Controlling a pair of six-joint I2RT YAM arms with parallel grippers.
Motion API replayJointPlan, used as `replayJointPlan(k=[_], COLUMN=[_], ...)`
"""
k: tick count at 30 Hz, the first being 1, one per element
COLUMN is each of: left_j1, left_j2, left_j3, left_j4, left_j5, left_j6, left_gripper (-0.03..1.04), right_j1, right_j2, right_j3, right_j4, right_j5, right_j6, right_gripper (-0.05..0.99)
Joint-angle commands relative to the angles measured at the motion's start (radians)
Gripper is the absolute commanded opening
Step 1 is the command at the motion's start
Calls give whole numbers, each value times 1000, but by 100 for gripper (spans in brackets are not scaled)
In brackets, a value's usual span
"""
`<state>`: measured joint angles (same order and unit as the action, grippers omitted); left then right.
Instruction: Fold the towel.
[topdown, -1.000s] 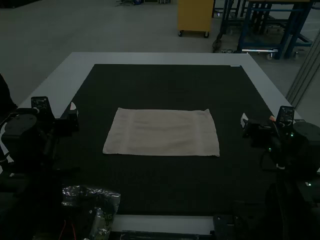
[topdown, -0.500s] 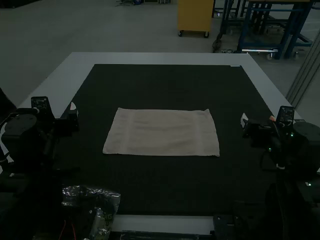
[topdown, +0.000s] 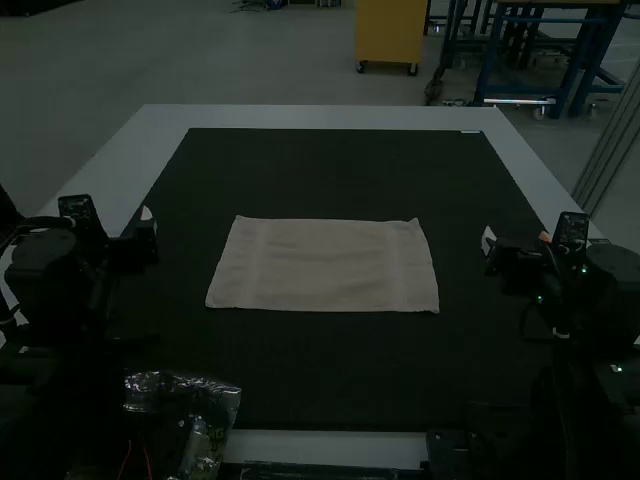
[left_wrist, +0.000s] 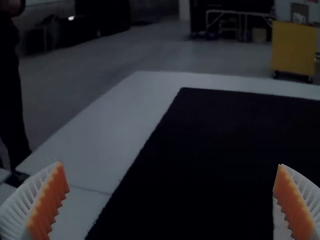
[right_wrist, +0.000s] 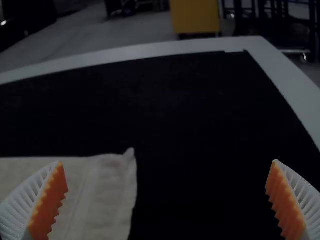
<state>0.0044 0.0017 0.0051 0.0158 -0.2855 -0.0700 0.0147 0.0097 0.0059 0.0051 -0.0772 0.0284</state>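
A light towel (topdown: 324, 265) lies flat as a wide rectangle on the dark mat, with a small raised tip at its far right corner. My left gripper (topdown: 147, 226) is off to its left at the mat's edge, and my right gripper (topdown: 490, 240) is off to its right. In the left wrist view, the left gripper (left_wrist: 171, 200) stands wide open with nothing between its pads. In the right wrist view, the right gripper (right_wrist: 166, 199) is wide open too, and the towel (right_wrist: 105, 185) lies beyond one finger.
The black mat (topdown: 330, 170) covers most of the white table (topdown: 310, 117). A clear plastic bag (topdown: 205, 420) with something inside lies near the left arm's base at the near edge. A dark box-like item (topdown: 450, 455) is at the near edge, toward the right.
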Motion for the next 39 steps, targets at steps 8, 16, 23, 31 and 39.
replayJointPlan(k=[8, 16, 23, 31, 39], left_j1=[-3, -11, -4, -23, 40], left_j2=[-2, -2, 11, 373, 885], left_j3=[-5, -5, 96, 365, 536], left_j4=[148, 291, 286, 250, 214], left_j5=[-11, -4, 89, 129, 275], left_j6=[182, 332, 334, 242, 18], left_gripper=[96, 95, 95, 95, 96], right_j1=[-9, 1, -9, -10, -10], right_j2=[-10, -10, 1, 360, 812], right_j3=[-6, -6, 78, 365, 575], right_j4=[168, 322, 355, 337, 279], right_j5=[128, 120, 48, 51, 37], right_j6=[-82, -415, -516, -305, -142], right_gripper=[91, 91, 91, 91, 91])
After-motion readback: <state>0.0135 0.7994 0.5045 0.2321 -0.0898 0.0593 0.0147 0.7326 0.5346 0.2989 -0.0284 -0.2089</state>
